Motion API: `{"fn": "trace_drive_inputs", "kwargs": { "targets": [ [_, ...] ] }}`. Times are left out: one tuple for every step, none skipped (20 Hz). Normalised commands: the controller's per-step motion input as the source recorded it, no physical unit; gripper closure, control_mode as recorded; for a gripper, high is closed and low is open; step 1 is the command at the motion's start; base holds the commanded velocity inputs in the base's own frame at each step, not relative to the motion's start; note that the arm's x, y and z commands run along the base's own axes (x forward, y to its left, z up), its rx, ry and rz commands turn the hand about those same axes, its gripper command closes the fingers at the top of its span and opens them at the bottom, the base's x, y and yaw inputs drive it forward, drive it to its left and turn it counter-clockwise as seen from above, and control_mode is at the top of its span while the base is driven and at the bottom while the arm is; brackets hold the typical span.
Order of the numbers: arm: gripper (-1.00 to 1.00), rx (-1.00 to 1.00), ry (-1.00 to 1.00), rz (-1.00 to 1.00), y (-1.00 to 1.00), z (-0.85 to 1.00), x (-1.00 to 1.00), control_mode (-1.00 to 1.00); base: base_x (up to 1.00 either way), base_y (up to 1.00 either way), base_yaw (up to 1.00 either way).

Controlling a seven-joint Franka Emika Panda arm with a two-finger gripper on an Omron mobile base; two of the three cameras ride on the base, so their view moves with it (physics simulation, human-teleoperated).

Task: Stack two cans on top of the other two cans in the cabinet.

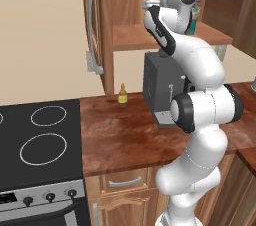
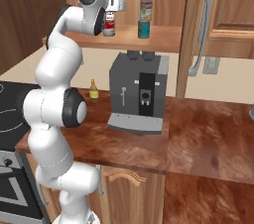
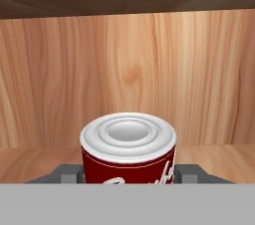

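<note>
The cabinet [image 2: 149,37] shelf sits above the coffee machine [image 2: 139,94] on the counter [image 2: 198,134]. There the green-labelled can [image 2: 145,9] tops the teal can [image 2: 144,28]. Left of them, the fingers [image 2: 110,24] pinch the dark red can [image 3: 128,149].

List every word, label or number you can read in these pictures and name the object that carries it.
Dark red can: white script lettering on its label, cut off at the picture's bottom edge; not readable.
Green-labelled can, standing on the teal can: label too small to read.
Nothing else carries legible text.
</note>
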Motion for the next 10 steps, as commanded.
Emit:
{"fn": "trace_drive_inputs", "kwargs": {
  "targets": [
    [-1.0, 0.0, 0.0, 0.0, 0.0, 0.0, 0.0, -1.0, 0.0, 0.0, 0.0],
    [-1.0, 0.0, 0.0, 0.0, 0.0, 0.0, 0.0, -1.0, 0.0, 0.0, 0.0],
    [-1.0, 0.0, 0.0, 0.0, 0.0, 0.0, 0.0, -1.0, 0.0, 0.0, 0.0],
    [-1.0, 0.0, 0.0, 0.0, 0.0, 0.0, 0.0, -1.0, 0.0, 0.0, 0.0],
    [-1.0, 0.0, 0.0, 0.0, 0.0, 0.0, 0.0, -1.0, 0.0, 0.0, 0.0],
    [-1.0, 0.0, 0.0, 0.0, 0.0, 0.0, 0.0, -1.0, 0.0, 0.0, 0.0],
    [-1.0, 0.0, 0.0, 0.0, 0.0, 0.0, 0.0, -1.0, 0.0, 0.0, 0.0],
    [-1.0, 0.0, 0.0, 0.0, 0.0, 0.0, 0.0, -1.0, 0.0, 0.0, 0.0],
    [-1.0, 0.0, 0.0, 0.0, 0.0, 0.0, 0.0, -1.0, 0.0, 0.0, 0.0],
    [-1.0, 0.0, 0.0, 0.0, 0.0, 0.0, 0.0, -1.0, 0.0, 0.0, 0.0]
  ]
}}
